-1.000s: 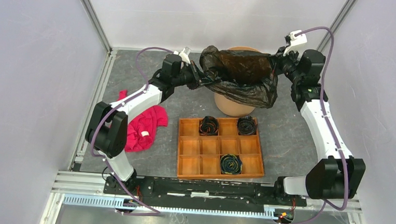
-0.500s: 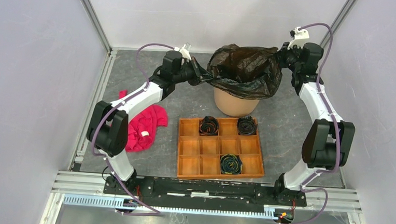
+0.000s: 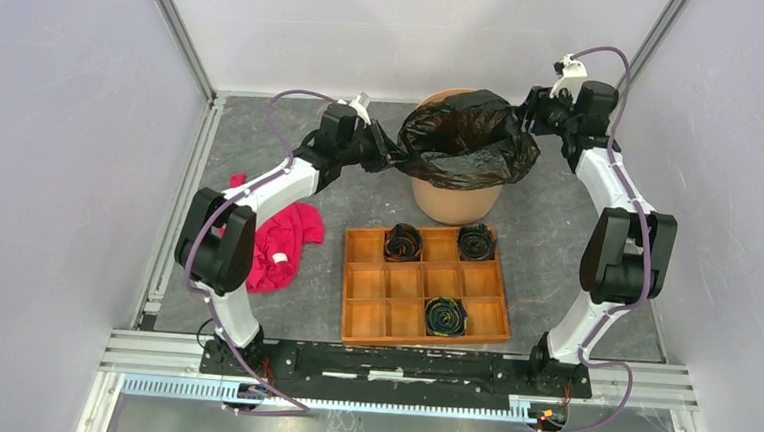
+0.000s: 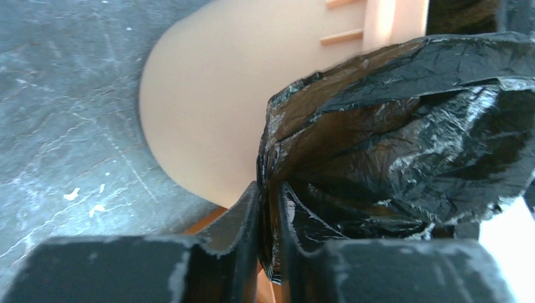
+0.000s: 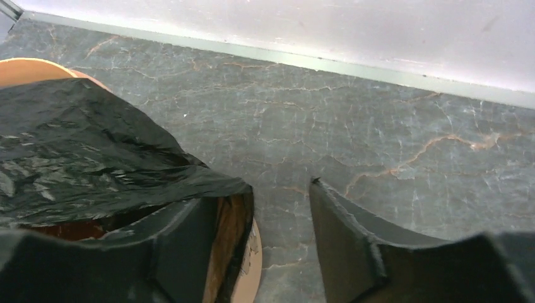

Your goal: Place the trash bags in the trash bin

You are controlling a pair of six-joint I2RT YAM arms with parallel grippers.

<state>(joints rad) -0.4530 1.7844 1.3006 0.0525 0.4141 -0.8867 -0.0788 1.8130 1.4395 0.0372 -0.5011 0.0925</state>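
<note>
The black trash bag (image 3: 468, 136) lies draped over the mouth of the pale orange trash bin (image 3: 456, 199) at the back of the table. My left gripper (image 3: 386, 159) is at the bin's left rim. In the left wrist view, the left gripper (image 4: 270, 189) has its fingers nearly together with a fold of the bag's film (image 4: 404, 126) pinched between them, beside the bin's wall (image 4: 208, 95). My right gripper (image 3: 531, 107) is at the right rim. Seen from its wrist camera, the right gripper (image 5: 271, 196) is wide open; the bag (image 5: 76, 151) hangs over its left finger only.
A compartmented wooden tray (image 3: 424, 284) holding three coiled cables sits in front of the bin. A red cloth (image 3: 278, 245) lies on the grey floor to the left. Enclosure walls stand close behind and beside both arms.
The right gripper has opened and let go of the bag's edge. The bag has come down from a stretched spread and now sits over the bin's rim. The left gripper stays at the left edge.
</note>
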